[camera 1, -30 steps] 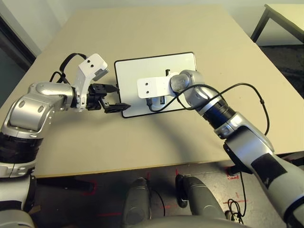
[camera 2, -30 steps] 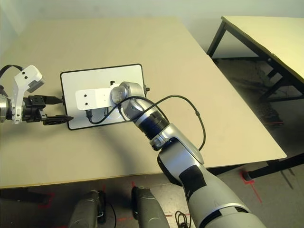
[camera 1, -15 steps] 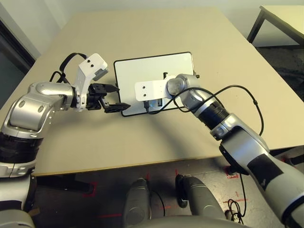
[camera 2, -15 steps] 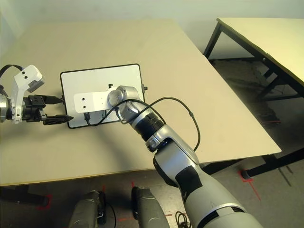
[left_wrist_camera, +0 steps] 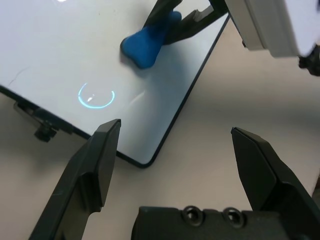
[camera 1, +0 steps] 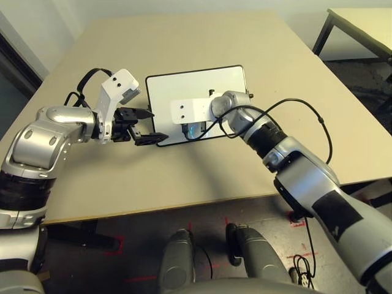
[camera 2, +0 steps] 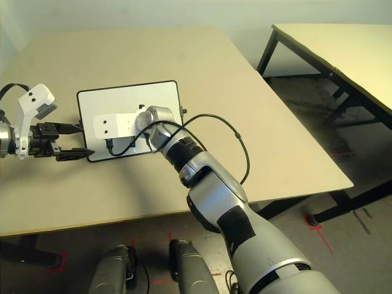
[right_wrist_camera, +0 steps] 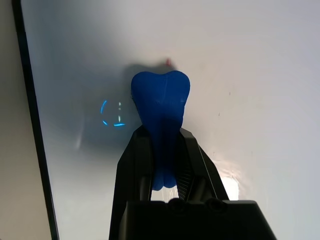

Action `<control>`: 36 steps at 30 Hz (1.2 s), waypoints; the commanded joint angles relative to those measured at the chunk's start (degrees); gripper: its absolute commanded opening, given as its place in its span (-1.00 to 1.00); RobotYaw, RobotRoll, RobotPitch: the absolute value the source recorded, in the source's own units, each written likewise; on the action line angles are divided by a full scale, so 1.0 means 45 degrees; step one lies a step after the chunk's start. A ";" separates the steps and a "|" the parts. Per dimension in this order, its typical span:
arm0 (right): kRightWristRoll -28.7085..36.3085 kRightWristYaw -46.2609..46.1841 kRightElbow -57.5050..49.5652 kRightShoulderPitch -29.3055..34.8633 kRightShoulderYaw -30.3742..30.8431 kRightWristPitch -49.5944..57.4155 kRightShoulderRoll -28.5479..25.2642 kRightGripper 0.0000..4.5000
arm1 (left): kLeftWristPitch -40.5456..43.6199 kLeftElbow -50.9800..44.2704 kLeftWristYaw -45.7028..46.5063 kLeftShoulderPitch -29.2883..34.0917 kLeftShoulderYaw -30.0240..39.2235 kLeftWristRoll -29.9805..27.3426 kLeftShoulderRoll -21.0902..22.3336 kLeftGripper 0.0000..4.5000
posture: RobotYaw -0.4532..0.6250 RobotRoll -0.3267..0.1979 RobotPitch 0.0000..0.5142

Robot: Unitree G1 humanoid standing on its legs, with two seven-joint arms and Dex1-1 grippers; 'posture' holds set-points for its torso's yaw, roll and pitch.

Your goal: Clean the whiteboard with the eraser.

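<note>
Whiteboard [camera 1: 196,101], small, glossy and white with a thin black frame and rounded corners, lay flat near the middle of the broad beige wooden table [camera 1: 202,37], with wide bare tabletop on its far side and to the right of it. The right gripper [right_wrist_camera: 165,165] had its two black fingers clamped on the bright blue oblong eraser [right_wrist_camera: 161,117], the eraser's rounded end pressed against the white surface in the board's near half, not far from the near edge. A tiny red mark [right_wrist_camera: 168,62] peeked out just past the eraser's tip (hardly more than a speck). White board stretched clear beyond it toward the far edge.

The left gripper [left_wrist_camera: 175,165] stood with its fingers spread wide, holding nothing, at the board's near left corner, one finger beside the left edge and the other by the corner itself. A small black knob [left_wrist_camera: 44,134] stuck out from the frame close to that finger. A second table [camera 2: 343,43] stood well apart on the right.
</note>
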 commanded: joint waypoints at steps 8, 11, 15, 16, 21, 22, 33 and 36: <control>0.2414 -0.2472 0.0733 -0.1183 -0.3420 0.0083 0.0123 -0.73 | -0.1225 0.0537 0.1901 -0.0458 0.1109 0.0261 -0.1623 1.00 | -0.05 0.25 -0.47; 0.3626 -0.3776 -0.0222 -0.1470 -0.5468 0.0847 -0.0719 -0.73 | -0.2603 0.0963 0.3983 -0.0772 0.2192 0.0827 -0.2814 1.00 | -0.04 0.25 -0.47; 0.4757 -0.5495 -0.2232 -0.1094 -0.7830 0.1397 -0.2513 -0.73 | -0.5117 0.1995 0.7102 -0.1415 0.4521 0.1231 -0.4165 1.00 | -0.09 0.25 -0.47; 0.4846 -0.5747 -0.2809 -0.0767 -0.8199 0.1652 -0.2999 -0.73 | -0.5813 0.2306 0.7903 -0.1526 0.5147 0.1372 -0.4317 1.00 | -0.09 0.25 -0.47; 0.4813 -0.6126 -0.4422 0.1530 -0.8769 0.3415 -0.4686 -0.73 | -0.8576 0.4030 1.0149 -0.1307 0.7333 0.1840 -0.4247 1.00 | -0.16 0.25 -0.47; 0.4897 -0.6096 -0.4684 0.2028 -0.8812 0.3860 -0.4774 -0.73 | -0.8904 0.4429 1.0281 -0.1166 0.7527 0.1897 -0.4153 1.00 | -0.17 0.25 -0.44; 0.5975 -0.5766 -0.6536 0.4485 -0.8948 0.7306 -0.4260 -0.73 | -0.9640 0.6514 1.0027 0.0504 0.7361 0.1646 -0.4446 1.00 | -0.15 0.25 -0.33; 0.6418 -0.4744 -0.7857 0.4025 -0.8368 0.7587 -0.4348 -0.73 | -0.8781 0.5833 0.9638 0.0313 0.7014 0.1128 -0.4486 1.00 | -0.16 0.25 -0.32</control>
